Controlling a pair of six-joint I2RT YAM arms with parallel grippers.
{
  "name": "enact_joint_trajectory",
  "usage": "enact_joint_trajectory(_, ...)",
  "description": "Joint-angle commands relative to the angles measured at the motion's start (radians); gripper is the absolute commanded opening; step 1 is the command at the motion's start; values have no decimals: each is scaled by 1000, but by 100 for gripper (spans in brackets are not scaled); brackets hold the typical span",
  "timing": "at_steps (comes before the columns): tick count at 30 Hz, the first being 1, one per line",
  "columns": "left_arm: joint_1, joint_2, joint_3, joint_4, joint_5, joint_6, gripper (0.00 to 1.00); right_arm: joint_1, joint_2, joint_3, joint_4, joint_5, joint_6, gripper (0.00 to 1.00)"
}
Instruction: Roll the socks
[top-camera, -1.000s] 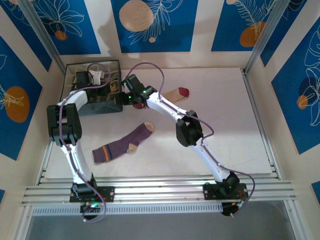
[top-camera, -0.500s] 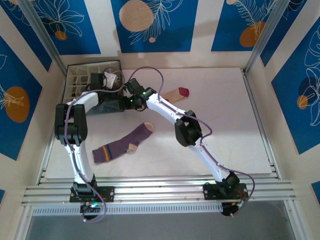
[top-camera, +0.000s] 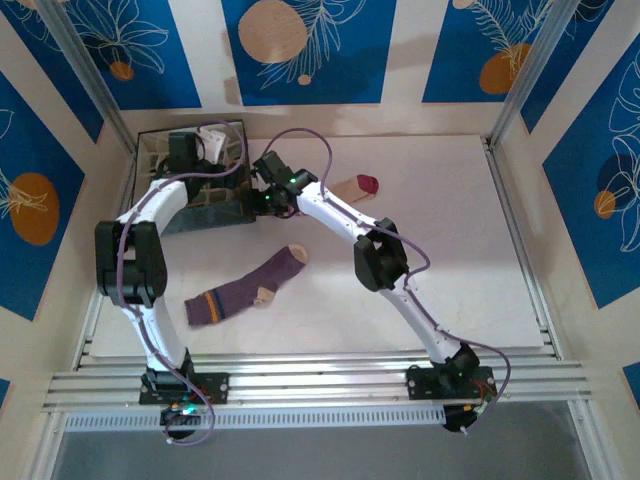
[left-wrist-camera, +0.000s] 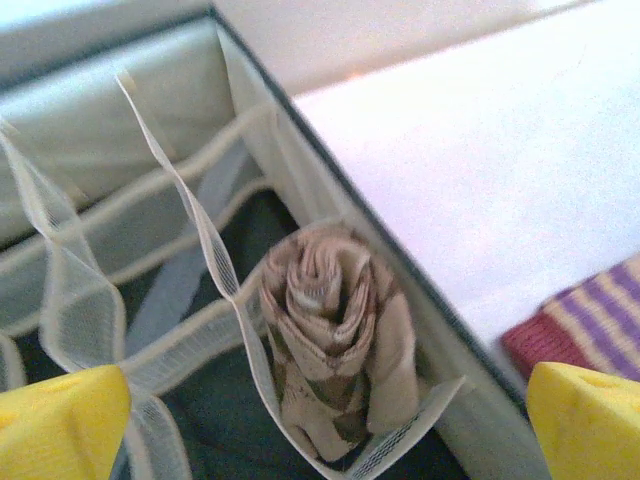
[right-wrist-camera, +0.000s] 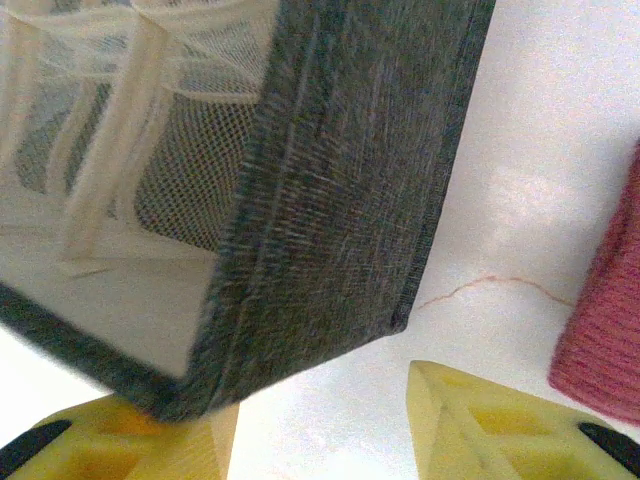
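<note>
Blue-and-cream patterned walls close in a white surface (top-camera: 470, 260) on three sides. Both arms reach from its near edge toward its far-left corner, where a dark, mesh-divided organiser box (top-camera: 205, 212) sits.

The purple sock (top-camera: 245, 288) lies flat and unrolled toward the near-left of the surface. Its long axis runs on a diagonal, with the striped cuff toward the near-left corner and the tan toe pointing toward the middle. The tan sock (top-camera: 352, 187) lies near the far edge, just right of the box. Its long axis runs roughly along that edge, with the dark-red toe to the right and the striped cuff beside the box wall. The argyle sock (left-wrist-camera: 335, 350) is already rolled into a tight spiral and stands in a compartment against the box's right wall.

The left end effector (left-wrist-camera: 322, 425) hangs directly over that roll with its jaws spread wide, touching nothing. The right end effector (right-wrist-camera: 315, 430) sits at the box's right-hand near corner with its jaws partly apart. The dark wall meets one finger, and the wrist view does not show whether the corner is clamped.

Two socks remain to be rolled. The tan one lies right beside the right end effector. The purple one lies well toward the near edge, on the left arm's side, and a pickup at the cuff would suit rolling along its diagonal length.
</note>
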Motion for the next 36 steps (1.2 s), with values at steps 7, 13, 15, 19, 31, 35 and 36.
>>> enact_joint_trajectory(7, 30, -230, -32, 28, -106, -80, 100, 7, -267, -270, 7, 32, -11, 48)
enact_joint_trajectory(13, 108, -405, -188, 2, -223, -285, 100, 80, -327, -450, 17, 27, -10, 47)
enact_joint_trajectory(15, 147, -445, -250, 11, -131, -277, 100, 110, -326, -500, 26, 16, 16, 47)
enact_joint_trajectory(19, 234, -503, -375, 25, 13, -370, 100, 155, -316, -590, 78, -9, 55, 47)
enact_joint_trajectory(31, 177, -595, -515, -216, 119, -376, 80, 91, -480, -1031, 141, 96, 2, 43)
enact_joint_trajectory(35, 29, -595, -536, -315, 21, -349, 78, -36, -566, -1152, 143, 118, -81, 43)
enact_joint_trajectory(36, -11, -593, -549, -331, -14, -348, 78, -74, -581, -1162, 136, 122, -110, 43)
